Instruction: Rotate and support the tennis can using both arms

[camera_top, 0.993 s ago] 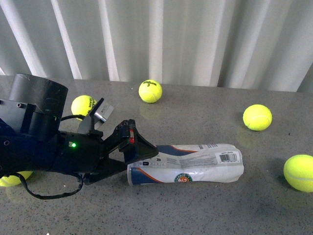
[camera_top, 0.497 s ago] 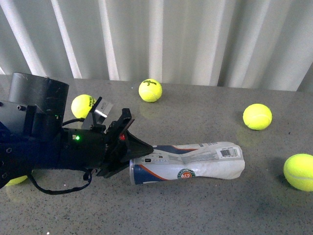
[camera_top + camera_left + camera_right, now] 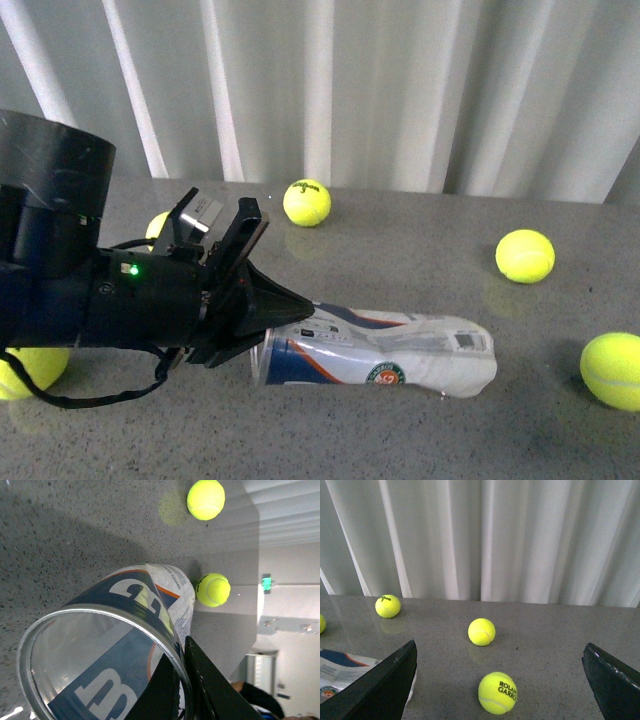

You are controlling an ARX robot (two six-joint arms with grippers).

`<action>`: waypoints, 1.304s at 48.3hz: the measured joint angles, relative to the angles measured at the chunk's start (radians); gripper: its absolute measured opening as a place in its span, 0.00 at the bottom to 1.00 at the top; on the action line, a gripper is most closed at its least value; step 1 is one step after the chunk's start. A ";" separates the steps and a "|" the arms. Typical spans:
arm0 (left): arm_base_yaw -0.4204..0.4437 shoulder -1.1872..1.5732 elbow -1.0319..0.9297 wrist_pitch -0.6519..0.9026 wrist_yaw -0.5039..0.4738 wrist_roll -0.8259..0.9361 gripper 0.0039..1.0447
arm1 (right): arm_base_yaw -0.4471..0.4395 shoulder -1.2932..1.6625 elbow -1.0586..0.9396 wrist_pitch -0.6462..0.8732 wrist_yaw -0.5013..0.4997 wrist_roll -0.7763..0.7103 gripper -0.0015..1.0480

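The tennis can lies on its side on the grey table, label with a navy and orange band and a round emblem. My left gripper is shut on its metal-rimmed open end at the left. In the left wrist view the can's rim fills the lower left, one black finger outside the wall and one inside. My right gripper is open and empty above the table; its two black fingers stand wide apart. An end of the can shows in the right wrist view. The right arm is out of the front view.
Yellow tennis balls lie loose on the table: one at the back, two at the right, one at the front left, one partly hidden behind the left arm. White curtains hang behind the table.
My left arm has lifted and rolled with the can's open end in its grip. The can has turned about its long axis; the barcode moved away and the emblem sits higher.
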State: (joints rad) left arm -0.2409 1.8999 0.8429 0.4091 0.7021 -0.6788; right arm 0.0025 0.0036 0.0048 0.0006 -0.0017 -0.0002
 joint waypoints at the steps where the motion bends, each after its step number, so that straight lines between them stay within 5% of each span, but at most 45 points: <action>1: 0.002 -0.027 0.018 -0.060 -0.008 0.032 0.03 | 0.000 0.000 0.000 0.000 0.000 0.000 0.93; 7: -0.002 -0.143 0.207 -0.465 -0.119 0.239 0.03 | 0.000 0.000 0.000 0.000 0.000 0.000 0.93; 13: -0.064 -0.172 0.527 -0.932 -0.351 0.534 0.03 | 0.000 0.000 0.000 0.000 0.000 0.000 0.93; 19: -0.150 -0.155 0.715 -1.195 -0.575 0.770 0.03 | 0.000 0.000 0.000 0.000 0.000 0.000 0.93; 30: -0.246 -0.075 0.736 -1.254 -0.757 0.923 0.03 | 0.000 0.000 0.000 0.000 0.000 0.000 0.93; 54: -0.314 0.056 0.768 -1.194 -0.735 0.942 0.03 | 0.000 0.000 0.000 0.000 0.000 0.000 0.93; 63: -0.313 0.056 0.775 -1.194 -0.704 0.938 0.33 | 0.000 0.000 0.000 0.000 0.000 0.000 0.93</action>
State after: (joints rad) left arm -0.5541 1.9564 1.6180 -0.7845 -0.0017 0.2596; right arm 0.0025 0.0036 0.0048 0.0006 -0.0017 -0.0002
